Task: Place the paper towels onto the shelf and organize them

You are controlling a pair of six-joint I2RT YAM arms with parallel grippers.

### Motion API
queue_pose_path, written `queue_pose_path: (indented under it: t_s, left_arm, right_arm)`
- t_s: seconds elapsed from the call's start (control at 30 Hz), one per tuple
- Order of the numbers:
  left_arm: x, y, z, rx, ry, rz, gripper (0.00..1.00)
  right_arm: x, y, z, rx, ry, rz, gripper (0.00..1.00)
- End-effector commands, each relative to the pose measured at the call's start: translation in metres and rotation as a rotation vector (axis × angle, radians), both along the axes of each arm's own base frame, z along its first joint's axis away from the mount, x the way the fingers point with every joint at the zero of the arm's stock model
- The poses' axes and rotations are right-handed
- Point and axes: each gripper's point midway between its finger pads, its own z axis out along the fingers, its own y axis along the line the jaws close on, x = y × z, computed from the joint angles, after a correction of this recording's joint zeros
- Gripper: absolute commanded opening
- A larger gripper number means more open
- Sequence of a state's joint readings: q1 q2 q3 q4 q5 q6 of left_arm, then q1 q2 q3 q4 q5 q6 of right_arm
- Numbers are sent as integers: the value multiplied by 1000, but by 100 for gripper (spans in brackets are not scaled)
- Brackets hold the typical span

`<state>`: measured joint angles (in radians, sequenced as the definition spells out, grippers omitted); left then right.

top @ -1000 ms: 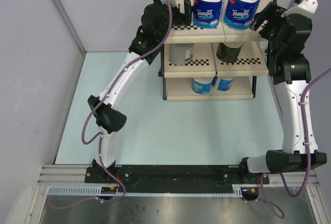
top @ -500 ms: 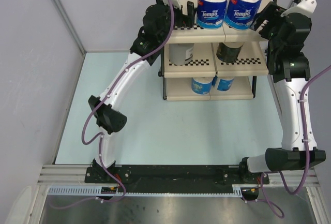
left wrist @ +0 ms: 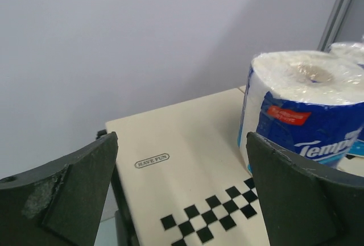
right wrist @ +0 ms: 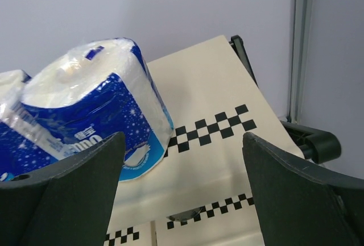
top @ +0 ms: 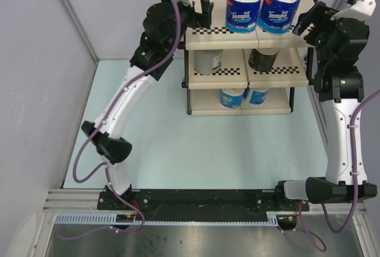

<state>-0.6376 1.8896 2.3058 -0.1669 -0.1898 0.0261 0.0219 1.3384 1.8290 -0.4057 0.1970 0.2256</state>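
**Left arm:** Hovering at the left end of the top tier, my left gripper [left wrist: 182, 192] is spread wide with nothing between its fingers [left wrist: 62, 195]. Right below the gap runs the checkered strip [left wrist: 210, 215] of the shelf [left wrist: 170, 132]. Past that is bare beige panel with a small "HAVE FUN" label [left wrist: 152, 160]. Beyond my right finger a Tempo roll [left wrist: 301, 115] stands upright on the panel, core facing up, and I am not touching it. Behind everything is the grey wall [left wrist: 142, 41].

**Right arm:** My right gripper [right wrist: 182, 189] hangs at the opposite end, also gaping and gripping nothing. Between my fingers I see checks and beige panel. Then comes the second Tempo roll [right wrist: 96, 109], close to my left finger but apart from it, and the wall beyond.

**Left arm:** And lower down, seen from overhead?

**Right arm:** Nearest, on the bottom tier, two blue-wrapped rolls [top: 231, 98] sit side by side. On the middle tier the grey roll [top: 208, 61] is on the left and the dark-wrapped roll [top: 263, 58] on the right. On top, our two Tempo rolls stand touching each other toward my end. That leaves your end of the panel bare.
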Motion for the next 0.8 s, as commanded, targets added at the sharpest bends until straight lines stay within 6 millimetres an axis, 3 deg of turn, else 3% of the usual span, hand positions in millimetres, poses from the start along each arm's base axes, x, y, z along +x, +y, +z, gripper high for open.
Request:
queue_pose_path:
  t_s: [0.0, 0.17, 0.23, 0.27, 0.33, 0.37, 0.43, 0.47, 0.53, 0.57, 0.63, 0.67, 0.7, 0.77]
  left_arm:
    - [-58, 48, 56, -97, -83, 36, 100]
    - [-92, 81, 29, -144, -33, 66, 100]
    - [-108, 94, 1, -150, 0, 71, 100]
    - [-105, 91, -38, -133, 73, 72, 100]
    - [-123, 106, -51, -166, 96, 78, 100]
    - [-124, 104, -83, -178, 148, 70, 100]
    - [-136, 109, -98, -215, 162, 53, 100]
    - [-135, 106, -130, -218, 226, 49, 100]
    - [-140, 100, -148, -231, 260, 14, 100]
    - [-141, 97, -168, -237, 300, 3, 100]
    - [-144, 91, -174, -261, 296, -31, 100]
    - [-145, 87, -189, -260, 312, -39, 100]
    - [-145, 84, -181, -290, 271, -54, 100]
    - [-143, 79, -188, -292, 255, -55, 100]
  right_arm:
    - [-36, -1, 34, -25, -101, 4, 88]
    - [-63, 1, 24, 2, -107, 17, 88]
    - [-69, 1, 19, 17, -104, 19, 88]
    - [-76, 2, 13, 26, -101, 22, 89]
    - [-81, 6, 8, 52, -100, 42, 88]
    - [-83, 7, 4, 59, -95, 49, 87]
    - [-88, 12, -8, 82, -77, 73, 86]
    - [-91, 13, -11, 89, -73, 78, 85]
    - [-94, 17, -26, 101, -48, 97, 84]
    - [-95, 17, -32, 104, -33, 95, 84]
    - [-97, 19, -49, 126, 9, 98, 83]
    - [-97, 20, -56, 131, 24, 107, 83]
    - [-97, 23, -61, 135, 37, 120, 83]
    - [-97, 31, -76, 158, 62, 159, 83]
